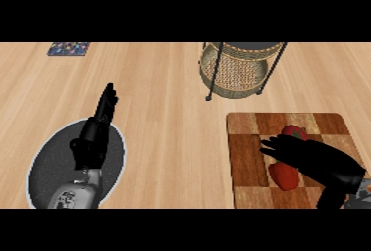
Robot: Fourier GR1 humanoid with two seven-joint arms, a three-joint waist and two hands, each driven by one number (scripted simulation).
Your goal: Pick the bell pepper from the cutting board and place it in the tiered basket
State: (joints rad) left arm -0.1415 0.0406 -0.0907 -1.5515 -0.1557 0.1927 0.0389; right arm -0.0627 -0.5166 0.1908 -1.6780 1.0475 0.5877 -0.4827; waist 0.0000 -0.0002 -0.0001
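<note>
- Head view, looking steeply down: a red bell pepper [287, 175] lies on a checkered wooden cutting board [250, 147] at the right side of the scene.
- The right robot hand [308, 156] comes in from the lower right corner and reaches between two red things; one shows above the hand near the board's centre and the other, the pepper, below it toward the near edge.
- The fingers of this robot hand are nearly straight and point left across the pepper. Whether they actually close round it cannot be told from this angle.
- The left robot hand [106, 105] shows at the left, well apart from the board. Its fingers are straight and point away from the robot; it holds nothing.
- The left forearm lies over a dark, speckled round plate [51, 159] with a pale rim, at the lower left.
- The tiered basket [239, 68], woven wicker in a thin black frame, stands at the far side of the counter, beyond the board's far left corner and apart from it.
- The counter [170, 142] is light wood with a lengthwise grain.
- A small mat with a multicoloured pattern [69, 48] lies at the far left edge.
</note>
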